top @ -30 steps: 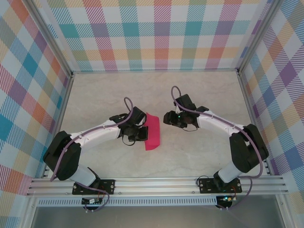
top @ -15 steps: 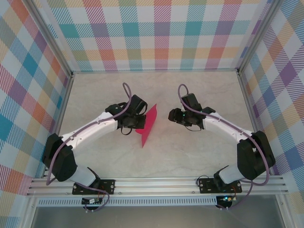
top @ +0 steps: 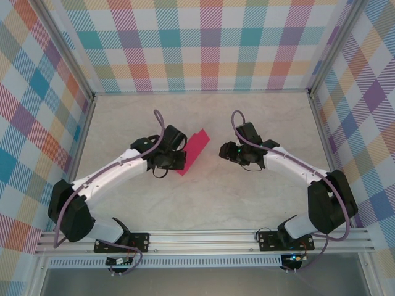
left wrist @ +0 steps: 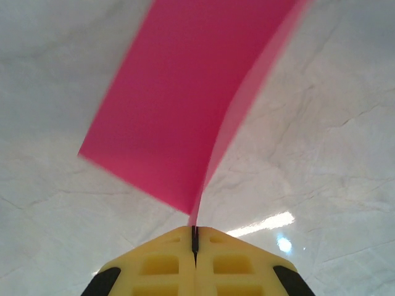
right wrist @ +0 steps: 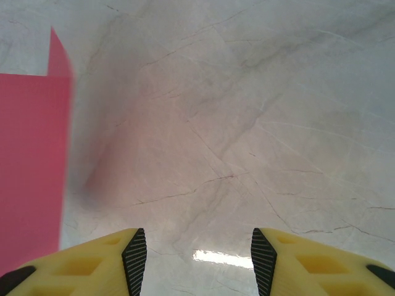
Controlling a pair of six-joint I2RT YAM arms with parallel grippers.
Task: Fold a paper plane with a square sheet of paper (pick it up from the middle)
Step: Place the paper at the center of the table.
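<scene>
The square sheet of paper [top: 193, 150] is bright pink-red and bent double into a narrow strip. It hangs lifted off the table, slanting up and to the right from my left gripper [top: 179, 161]. In the left wrist view the yellow jaws of the left gripper [left wrist: 195, 237] are pressed together on the paper's [left wrist: 179, 105] lower corner, and the two layers fan out above them. My right gripper [top: 223, 150] stands open a short way to the right of the sheet, apart from it. Between the right gripper's [right wrist: 199, 253] ribbed pads is bare table, with the paper [right wrist: 31, 160] at the left edge.
The marble-patterned tabletop [top: 203, 203] is walled by checkered panels [top: 210, 43] at the back and both sides. Metal posts stand at the corners, and an aluminium rail [top: 203, 237] carries the arm bases at the near edge.
My left arm has carried the paper farther from the bases and turned it, so the strip now slants up to the right. The right gripper shifted slightly right, then held still.
</scene>
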